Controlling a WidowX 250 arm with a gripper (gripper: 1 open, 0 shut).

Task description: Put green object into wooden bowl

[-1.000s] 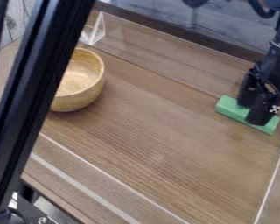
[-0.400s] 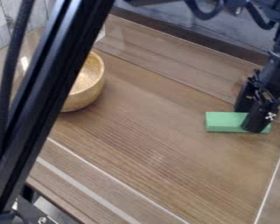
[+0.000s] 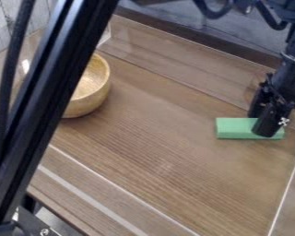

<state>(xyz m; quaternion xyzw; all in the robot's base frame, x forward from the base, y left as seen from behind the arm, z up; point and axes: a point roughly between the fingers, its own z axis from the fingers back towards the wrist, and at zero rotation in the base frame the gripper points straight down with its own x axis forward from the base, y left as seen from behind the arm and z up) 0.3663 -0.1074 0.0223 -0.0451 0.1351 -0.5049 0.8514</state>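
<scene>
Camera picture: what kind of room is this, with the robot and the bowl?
Probably a robot test bench, not a home. A wooden table holds just a wooden bowl and a green object, under a black gripper, with dark frame bars in front.

You get a soft, low-resolution view: even light, pale glare upper centre on the bench (image 3: pixel 162 111), blurred dark bar (image 3: pixel 45 111) at left.

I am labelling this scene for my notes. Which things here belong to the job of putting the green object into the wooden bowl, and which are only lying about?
Belong to the job:
- green object
- wooden bowl
- gripper, down at the green object

Only there:
- table
- dark pole across the view
- clear panel at the back
</scene>
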